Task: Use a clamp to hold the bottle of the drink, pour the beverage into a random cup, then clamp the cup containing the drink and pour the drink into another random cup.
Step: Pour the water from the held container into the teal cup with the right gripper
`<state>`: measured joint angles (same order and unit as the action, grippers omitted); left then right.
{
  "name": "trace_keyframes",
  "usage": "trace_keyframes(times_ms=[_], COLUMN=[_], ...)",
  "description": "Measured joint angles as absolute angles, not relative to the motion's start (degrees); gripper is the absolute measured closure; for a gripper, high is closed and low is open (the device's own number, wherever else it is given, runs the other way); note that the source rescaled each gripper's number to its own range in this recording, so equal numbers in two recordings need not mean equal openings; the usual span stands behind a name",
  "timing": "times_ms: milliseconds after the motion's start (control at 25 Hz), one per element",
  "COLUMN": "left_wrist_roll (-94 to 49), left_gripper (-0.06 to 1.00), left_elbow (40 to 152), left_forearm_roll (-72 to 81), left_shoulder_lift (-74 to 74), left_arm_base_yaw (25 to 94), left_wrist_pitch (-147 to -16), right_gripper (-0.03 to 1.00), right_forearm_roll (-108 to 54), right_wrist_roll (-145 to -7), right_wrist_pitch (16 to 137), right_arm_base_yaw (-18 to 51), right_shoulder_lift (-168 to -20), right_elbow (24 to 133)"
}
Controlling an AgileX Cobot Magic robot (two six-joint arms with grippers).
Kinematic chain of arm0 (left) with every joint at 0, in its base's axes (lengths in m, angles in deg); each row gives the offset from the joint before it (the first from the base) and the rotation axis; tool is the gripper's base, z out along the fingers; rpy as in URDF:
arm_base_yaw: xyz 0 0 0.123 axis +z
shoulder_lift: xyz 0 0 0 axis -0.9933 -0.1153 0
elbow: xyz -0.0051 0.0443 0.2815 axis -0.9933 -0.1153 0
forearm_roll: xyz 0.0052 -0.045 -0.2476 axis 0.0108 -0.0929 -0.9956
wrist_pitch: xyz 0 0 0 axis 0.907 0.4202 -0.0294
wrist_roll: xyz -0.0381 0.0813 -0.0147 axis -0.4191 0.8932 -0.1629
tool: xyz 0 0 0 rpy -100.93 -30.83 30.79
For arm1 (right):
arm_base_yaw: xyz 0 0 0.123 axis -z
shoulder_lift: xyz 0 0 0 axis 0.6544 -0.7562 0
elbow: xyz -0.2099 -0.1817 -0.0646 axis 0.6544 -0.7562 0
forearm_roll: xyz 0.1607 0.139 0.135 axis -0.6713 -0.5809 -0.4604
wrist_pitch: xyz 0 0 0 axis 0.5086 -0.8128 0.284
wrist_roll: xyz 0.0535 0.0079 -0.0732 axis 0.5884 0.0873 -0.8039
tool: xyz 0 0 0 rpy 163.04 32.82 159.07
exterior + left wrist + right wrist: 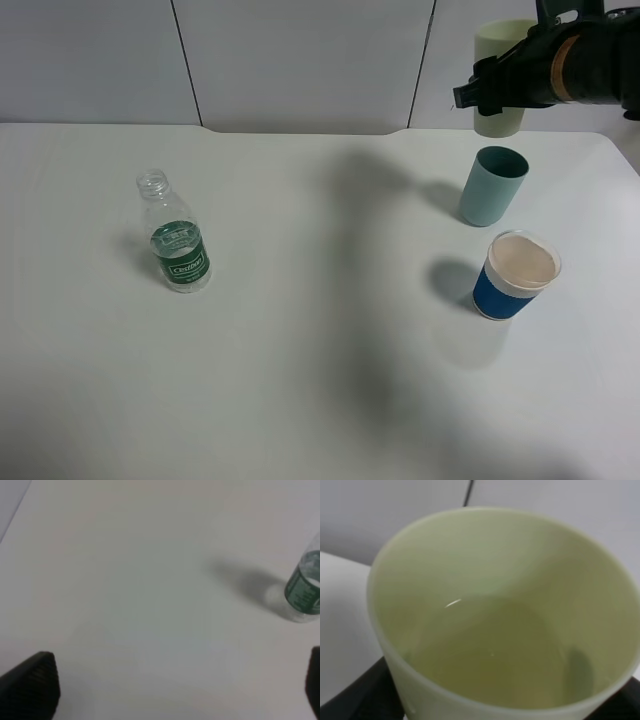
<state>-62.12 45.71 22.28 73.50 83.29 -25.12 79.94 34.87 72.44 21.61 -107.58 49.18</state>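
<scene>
Yellow-green cup hangs over the table's far right corner, clamped by the right gripper; left gripper gapes wide, empty.

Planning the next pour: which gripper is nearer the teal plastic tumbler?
Right. The right gripper, holding the pale yellow-green plastic tumbler, hangs close by the teal tumbler; the left gripper is off by the clear green-labelled bottle.
</scene>
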Motion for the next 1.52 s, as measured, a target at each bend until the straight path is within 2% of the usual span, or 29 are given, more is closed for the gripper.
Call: trace_keyframes(times_ms=[240,640,1040,1520], left_wrist_roll=[-62.1,-62.1,-62.1,-62.1], left_gripper=[-0.06,-0.06,-0.06,-0.06], left_elbow=[45.7,45.7,45.7,45.7], left_forearm_roll=[22.3,22.3,22.3,22.3], left_shoulder_lift=[73.5,73.5,73.5,73.5], left_arm_base_yaw=[83.3,83.3,83.3,83.3], left_wrist_pitch=[-25.1,-25.1,-25.1,-25.1], right_gripper=[0.96,0.96,0.96,0.96], right_forearm_roll=[79.9,80.1,78.4,77.8], right_wrist_roll=[36.3,36.5,36.6,36.3], right_wrist_pitch=[68.3,59.8,45.7,45.9], right_arm_base_yaw=[21.6,21.6,21.6,21.6], right_shoulder_lift=[-106.2,-99.2,-94.9,-100.9], right_elbow=[49.2,42.0,34.9,34.9])
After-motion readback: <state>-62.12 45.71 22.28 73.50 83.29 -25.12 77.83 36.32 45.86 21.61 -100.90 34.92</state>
